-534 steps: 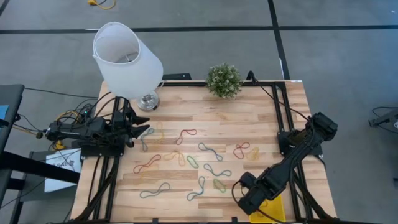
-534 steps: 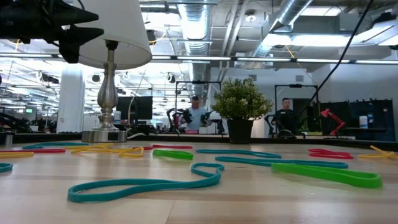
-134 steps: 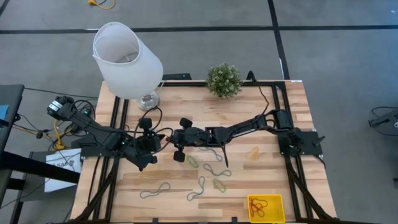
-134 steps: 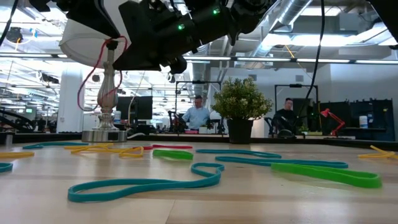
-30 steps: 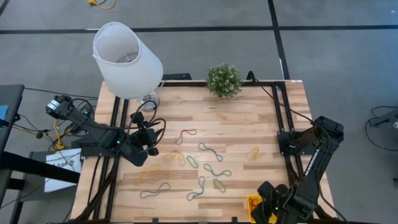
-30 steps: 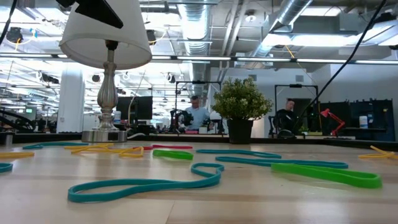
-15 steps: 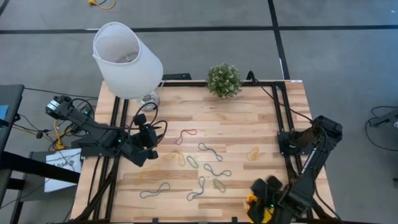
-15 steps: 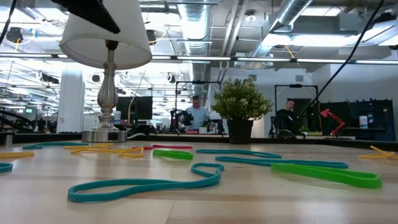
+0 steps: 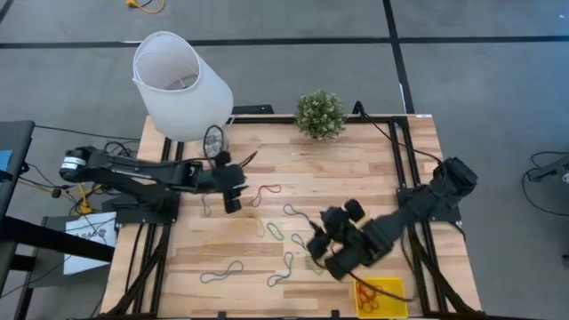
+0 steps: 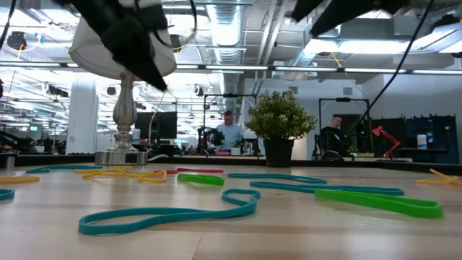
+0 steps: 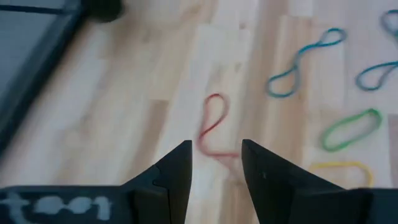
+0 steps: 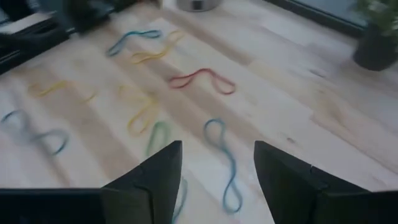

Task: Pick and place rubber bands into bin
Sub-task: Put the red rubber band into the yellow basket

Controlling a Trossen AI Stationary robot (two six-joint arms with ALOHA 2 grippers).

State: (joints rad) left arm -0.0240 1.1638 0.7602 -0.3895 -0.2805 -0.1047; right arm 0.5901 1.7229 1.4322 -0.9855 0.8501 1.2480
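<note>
High view first: we see the red rubber band lying flat on the wooden table, toward the lamp side, with its long axis running roughly across the table from left to right. It sits just beside the left gripper, on the side facing the table's middle. Through the left wrist view the same red band lies straight ahead of the fingers, its nearer end curling in between them, its length pointing away from them. Those fingers stand apart with nothing between them but the band's tail on the wood below; nothing is held.

We judge the left arm far nearer this band than the right, so the coming move turns on a short reach forward and down along the band's own line.

The other rubber bands lie scattered near the table's middle, green, grey-blue and yellow. The right gripper hangs over them, fingers spread wide and empty. The yellow bin rests at the near right corner, with some red bands already in it.

Beyond stand a white lamp and a small potted plant. We can see white lettering on the left gripper.
</note>
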